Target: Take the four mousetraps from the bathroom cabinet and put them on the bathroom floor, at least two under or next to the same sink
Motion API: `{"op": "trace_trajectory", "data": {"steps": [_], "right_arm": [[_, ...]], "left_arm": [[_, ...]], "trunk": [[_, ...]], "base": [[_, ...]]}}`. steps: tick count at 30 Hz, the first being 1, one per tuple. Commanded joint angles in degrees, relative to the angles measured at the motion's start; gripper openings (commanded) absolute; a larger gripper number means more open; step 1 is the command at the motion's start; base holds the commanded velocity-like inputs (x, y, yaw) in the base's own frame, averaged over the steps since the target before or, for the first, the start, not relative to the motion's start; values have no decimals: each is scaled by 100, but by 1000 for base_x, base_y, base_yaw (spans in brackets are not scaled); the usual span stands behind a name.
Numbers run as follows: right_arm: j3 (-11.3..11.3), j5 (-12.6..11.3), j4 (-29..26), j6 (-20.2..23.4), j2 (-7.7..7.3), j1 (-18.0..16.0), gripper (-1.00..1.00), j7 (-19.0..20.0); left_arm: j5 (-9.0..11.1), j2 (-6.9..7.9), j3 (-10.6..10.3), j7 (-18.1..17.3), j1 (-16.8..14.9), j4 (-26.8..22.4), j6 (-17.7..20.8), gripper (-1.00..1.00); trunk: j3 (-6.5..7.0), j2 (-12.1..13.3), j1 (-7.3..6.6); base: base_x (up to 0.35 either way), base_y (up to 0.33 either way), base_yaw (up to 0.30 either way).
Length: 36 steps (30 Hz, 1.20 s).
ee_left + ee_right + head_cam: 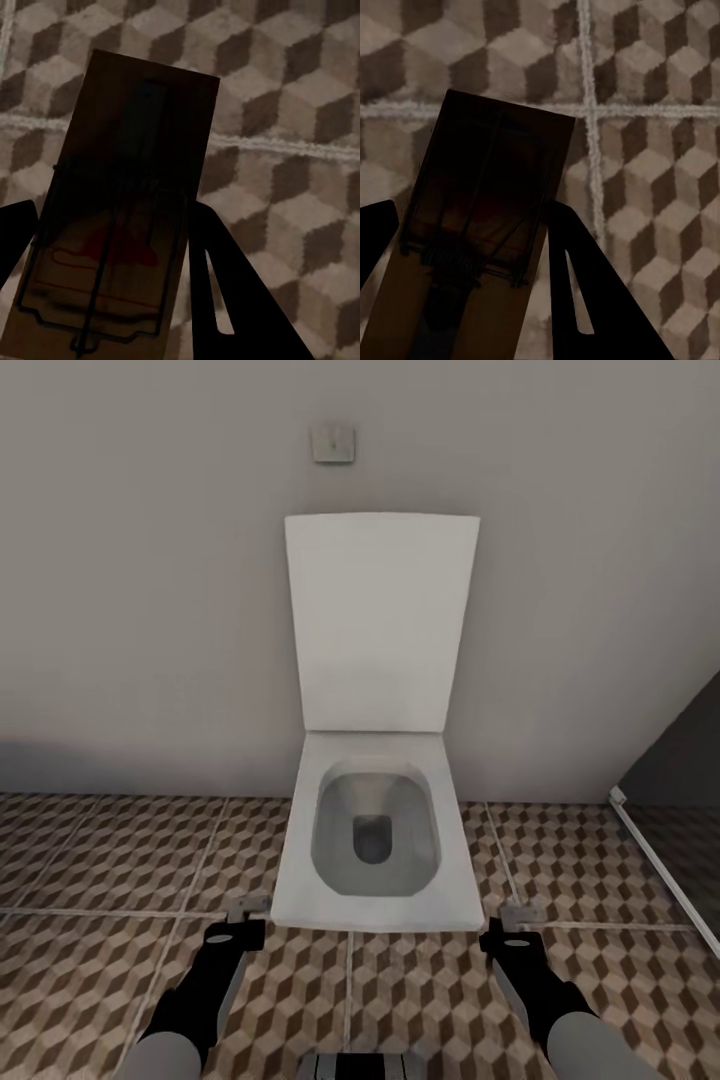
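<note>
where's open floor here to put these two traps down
Bare tiled floor lies left of the toilet, out to the wall. Another strip lies right of it, up to the dark glass panel. The left gripper and right gripper, each holding a mousetrap, hang over open tiles. The middle is crowded by the toilet.

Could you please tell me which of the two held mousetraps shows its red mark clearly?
The mousetrap in the left gripper: red marking shows on its board, whereas the mousetrap in the right gripper looks dark throughout.
</note>
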Motion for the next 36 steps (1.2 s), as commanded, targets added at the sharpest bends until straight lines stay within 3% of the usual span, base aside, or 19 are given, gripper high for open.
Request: {"op": "trace_trajectory", "data": {"steps": [1,18,30,36], "right_arm": [[-20,58,-10,43,3,-1,-100,10],[-4,68,-139,43,-9,-78,-100,17],[-10,41,30,48,-11,-810,-100,23],[-11,40,281,5,-6,-985,-100,28]], "left_arm": [[-32,-6,21,-28,-2,-26,26,-100],[-48,11,28,12,-2,-85,64,-100],[-33,24,30,-18,-2,-551,136,-100],[-23,24,30,-22,-2,-677,137,-100]], "trunk": [[-27,-3,1],[-404,-26,45],[-670,-42,76],[-803,-50,91]], "base": [[0,0,0],[0,0,0],[0,0,0],[0,0,0]]}}
